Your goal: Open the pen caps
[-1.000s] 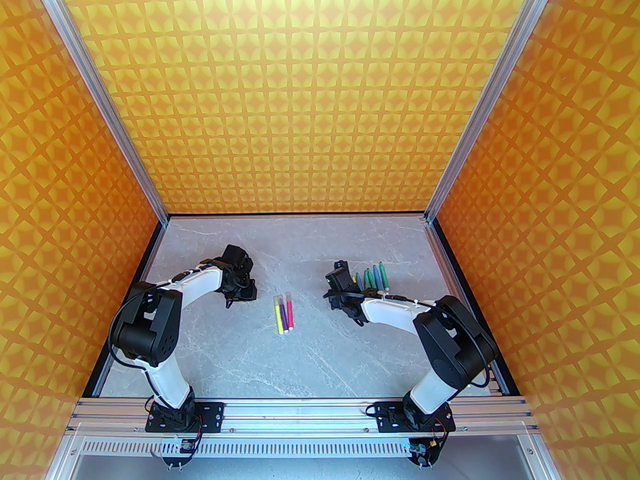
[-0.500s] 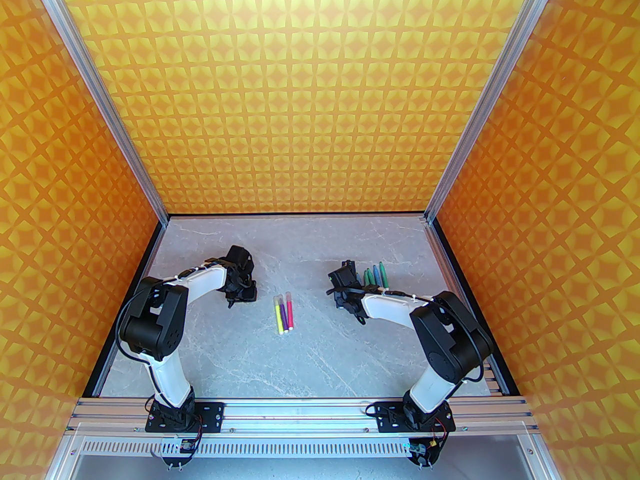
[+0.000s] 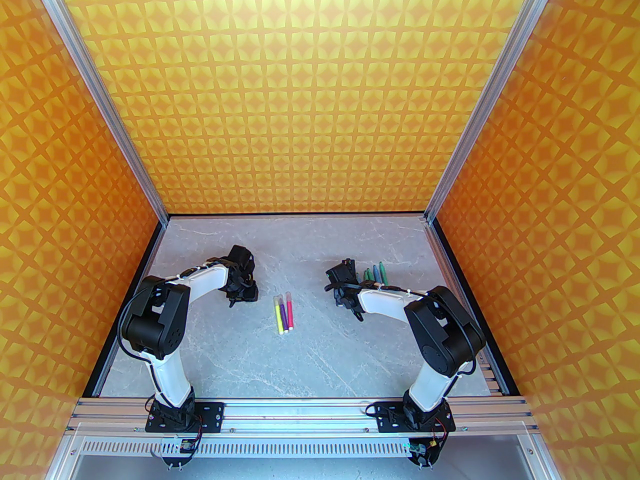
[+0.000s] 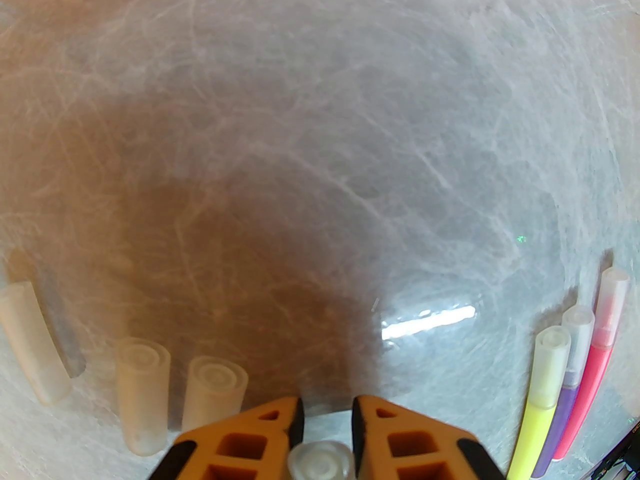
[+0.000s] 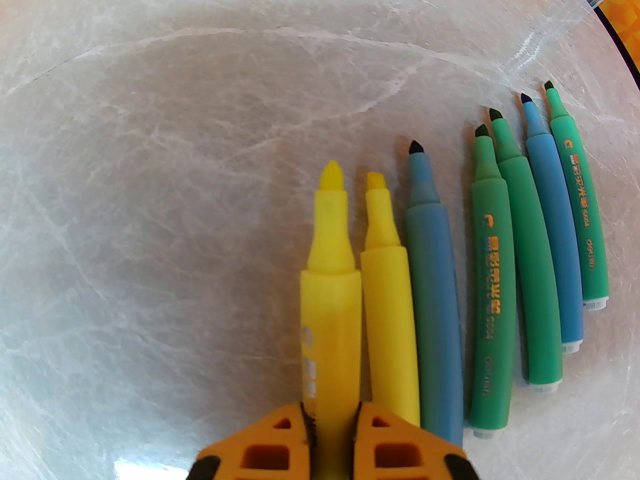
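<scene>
One cap (image 4: 320, 460) has just come off. It sits end-on between the fingers of my left gripper (image 4: 327, 410), its long axis running along them, low over the table (image 4: 320, 118) near three loose caps (image 4: 142, 393). Those jaws have begun to ease, and I cannot tell whether they still pinch it. My right gripper (image 5: 331, 413), pressed tight on the bared yellow pen (image 5: 330, 268), has drawn in beside the uncapped row (image 5: 500, 268), the pen's tip pointing away, parallel to its neighbours. Three capped pens (image 3: 283, 313) remain mid-table, I judge.
</scene>
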You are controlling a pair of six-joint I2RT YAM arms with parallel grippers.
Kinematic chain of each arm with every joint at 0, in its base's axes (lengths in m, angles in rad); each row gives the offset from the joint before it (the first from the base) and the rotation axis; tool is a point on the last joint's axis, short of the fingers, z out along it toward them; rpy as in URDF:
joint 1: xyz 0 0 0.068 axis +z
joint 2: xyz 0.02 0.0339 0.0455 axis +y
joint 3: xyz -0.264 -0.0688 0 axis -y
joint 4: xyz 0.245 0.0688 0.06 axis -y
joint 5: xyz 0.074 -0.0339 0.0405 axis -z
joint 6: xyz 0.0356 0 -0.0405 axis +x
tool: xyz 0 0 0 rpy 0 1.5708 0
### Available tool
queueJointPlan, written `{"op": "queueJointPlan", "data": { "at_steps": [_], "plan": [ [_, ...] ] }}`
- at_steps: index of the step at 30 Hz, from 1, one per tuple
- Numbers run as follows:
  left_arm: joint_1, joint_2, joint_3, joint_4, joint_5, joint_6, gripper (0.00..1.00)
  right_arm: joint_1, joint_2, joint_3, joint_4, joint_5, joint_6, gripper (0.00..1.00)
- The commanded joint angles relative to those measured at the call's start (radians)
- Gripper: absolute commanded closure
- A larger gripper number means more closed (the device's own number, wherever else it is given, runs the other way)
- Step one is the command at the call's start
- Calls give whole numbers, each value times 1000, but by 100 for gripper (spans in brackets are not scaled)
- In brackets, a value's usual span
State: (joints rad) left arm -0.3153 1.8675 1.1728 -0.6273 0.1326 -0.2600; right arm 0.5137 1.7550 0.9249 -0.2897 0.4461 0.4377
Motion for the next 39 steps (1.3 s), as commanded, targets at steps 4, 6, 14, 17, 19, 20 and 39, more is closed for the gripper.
{"op": "queueJointPlan", "data": {
  "at_steps": [4, 6, 14, 17, 19, 20, 39],
  "plan": [
    [-8, 34, 22, -13, -30, 13, 73, -7, 21, 20, -49, 22, 12, 89],
    [-9, 33, 22, -13, -30, 13, 72, -7, 20, 24, -54, 20, 10, 88],
    [-11, 2, 17, -15, -30, 19, 70, -7, -19, 26, -71, 13, -2, 75],
    [-12, -16, 11, -17, -29, 21, 69, -6, -42, 22, -72, 5, -20, 74],
    [-11, -37, 5, -14, -29, 21, 69, -7, -62, 20, -76, -11, -33, 72],
    [-11, -47, 3, -13, -30, 21, 68, -7, -74, 18, -75, -25, -40, 71],
    [-11, -364, -228, 270, -9, 72, 26, 43, -203, 14, -37, -416, 12, 55]
  ]
}}
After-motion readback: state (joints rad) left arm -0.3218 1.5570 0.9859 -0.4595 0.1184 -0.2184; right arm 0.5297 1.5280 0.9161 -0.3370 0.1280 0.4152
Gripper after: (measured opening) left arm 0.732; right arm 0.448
